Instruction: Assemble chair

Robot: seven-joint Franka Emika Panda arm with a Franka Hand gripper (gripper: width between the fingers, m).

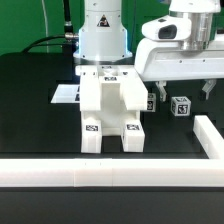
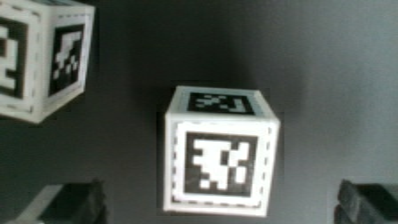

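The chunky white chair assembly [image 1: 110, 108], with tags on its front faces, stands on the black table in the middle of the exterior view. To the exterior view's right, two small white tagged pieces sit on the table: one [image 1: 180, 106] and another [image 1: 150, 103]. My gripper [image 1: 182, 92] hangs open just above the first of them. In the wrist view that piece [image 2: 217, 150] stands between my dark fingertips [image 2: 71, 205], apart from both of them. My gripper [image 2: 217, 212] holds nothing. The second piece [image 2: 45, 55] shows at the frame's edge.
A long low white border rail [image 1: 110, 172] runs along the front of the table and turns back along the exterior view's right [image 1: 207, 135]. The marker board [image 1: 66, 95] lies flat behind the chair assembly. The arm's white base [image 1: 103, 40] stands at the back.
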